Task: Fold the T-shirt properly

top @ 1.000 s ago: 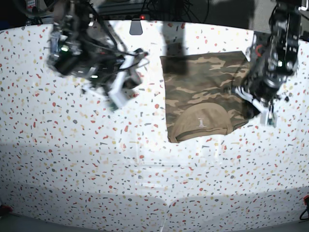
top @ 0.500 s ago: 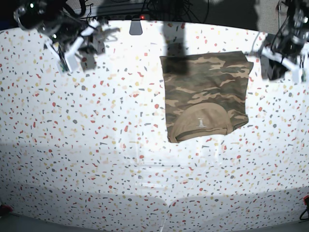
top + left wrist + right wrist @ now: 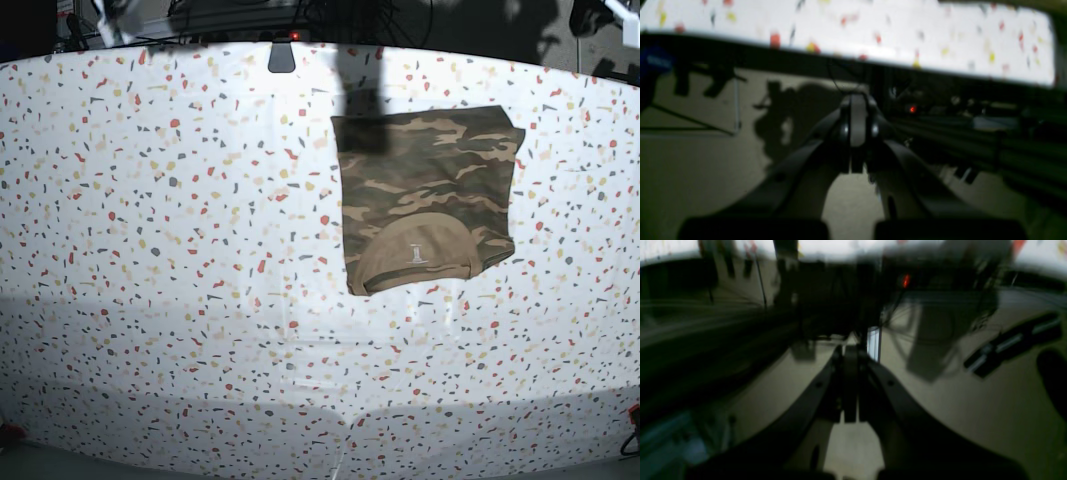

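Our left gripper (image 3: 855, 133) has dark curved fingers meeting at a grey centre strip flanked by two small shiny screws. Our right gripper (image 3: 850, 386) looks similarly black, blurred.

You're looking at a robot lab or test bench rather than a home: the work surface is a wide table (image 3: 180, 300) covered in white, terrazzo-speckled sheet, with a tangle of dark cables (image 3: 300, 15) and a small red indicator light (image 3: 295, 36) along its far edge. Your wrist cameras show a bare tan floor (image 3: 690, 166) and dark stand legs beneath.
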Robot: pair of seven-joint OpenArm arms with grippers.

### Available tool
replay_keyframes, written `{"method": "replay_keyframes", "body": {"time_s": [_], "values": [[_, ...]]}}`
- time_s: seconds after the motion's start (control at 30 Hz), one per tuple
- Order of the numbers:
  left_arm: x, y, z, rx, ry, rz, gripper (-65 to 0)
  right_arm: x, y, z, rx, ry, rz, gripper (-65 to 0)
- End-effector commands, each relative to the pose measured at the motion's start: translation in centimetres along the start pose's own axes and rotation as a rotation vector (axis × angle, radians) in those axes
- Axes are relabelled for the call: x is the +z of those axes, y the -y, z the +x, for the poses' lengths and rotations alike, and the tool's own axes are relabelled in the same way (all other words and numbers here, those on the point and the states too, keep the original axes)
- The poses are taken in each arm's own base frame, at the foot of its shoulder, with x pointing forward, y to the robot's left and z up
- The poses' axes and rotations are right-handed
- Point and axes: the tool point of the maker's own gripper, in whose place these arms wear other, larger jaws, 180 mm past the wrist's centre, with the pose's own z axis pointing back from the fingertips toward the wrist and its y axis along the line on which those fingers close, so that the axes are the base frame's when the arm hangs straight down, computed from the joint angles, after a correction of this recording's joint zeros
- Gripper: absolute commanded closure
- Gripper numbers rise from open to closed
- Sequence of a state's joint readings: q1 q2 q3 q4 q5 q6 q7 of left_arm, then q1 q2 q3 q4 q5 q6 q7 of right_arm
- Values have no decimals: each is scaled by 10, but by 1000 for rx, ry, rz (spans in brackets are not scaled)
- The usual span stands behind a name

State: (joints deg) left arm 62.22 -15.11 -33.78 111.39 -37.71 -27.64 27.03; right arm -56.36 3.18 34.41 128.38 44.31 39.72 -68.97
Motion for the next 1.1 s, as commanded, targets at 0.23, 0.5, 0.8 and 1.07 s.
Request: {"method": "replay_keyframes", "body": {"time_s": [0.23,0.5,0.8,1.07], "values": [[17,-11,-78,30,-254,-23,0,-7,-20,-54,-126,-118,63,0],[24,-47,-170,159,-407,30,0,-76,-11,-154,-171,-366,42,0],[-19,-71,-241,319,-445,134,0,-134,42,-216,-164,-568,71,0],[-98,-6,-266,359,-479,15,0,-180,97,-197,-169,-522,15,0]]}}
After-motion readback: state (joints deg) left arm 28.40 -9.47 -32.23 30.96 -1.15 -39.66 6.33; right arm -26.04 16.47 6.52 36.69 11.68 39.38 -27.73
